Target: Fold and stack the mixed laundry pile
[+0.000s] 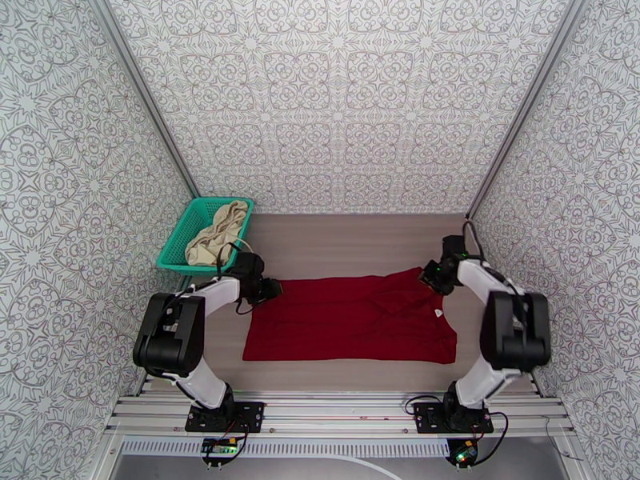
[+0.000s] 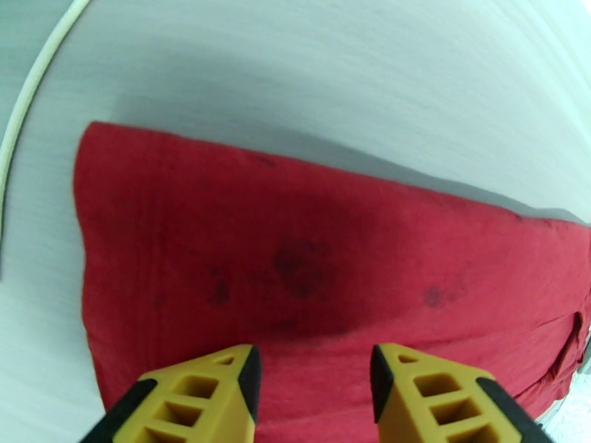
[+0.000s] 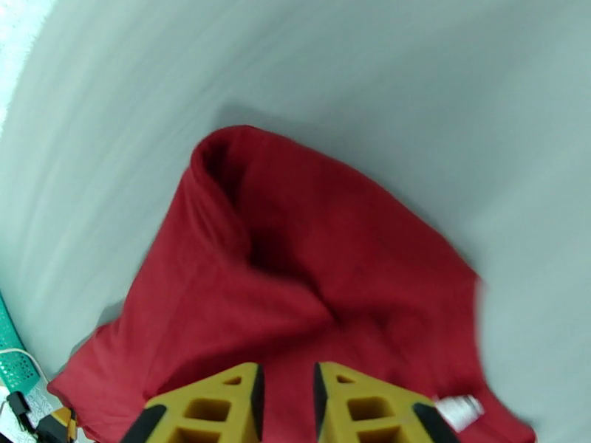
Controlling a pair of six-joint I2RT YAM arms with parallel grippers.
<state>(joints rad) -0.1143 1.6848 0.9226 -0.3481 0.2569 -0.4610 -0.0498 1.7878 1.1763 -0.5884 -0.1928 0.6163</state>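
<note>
Left gripper (image 2: 314, 396): jaws half apart, empty, over the large dark red short-sleeved cloth shirt (image 1: 344, 322), elbow folded low. Right gripper (image 3: 287, 404): jaws narrow above bunched collar cloth; whether they grip it, I cannot tell. The shirt lies mid-table (image 1: 336, 234). The cream-beige cloth garment (image 1: 214, 234) is in the far left corner.

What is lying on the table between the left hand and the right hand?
The dark red shirt: spread on the table, it spans from the left hand to the right hand, seen in the top view.

A lab test booth: patterned wall panels (image 1: 336, 98), aluminium rails (image 1: 336, 410).
</note>
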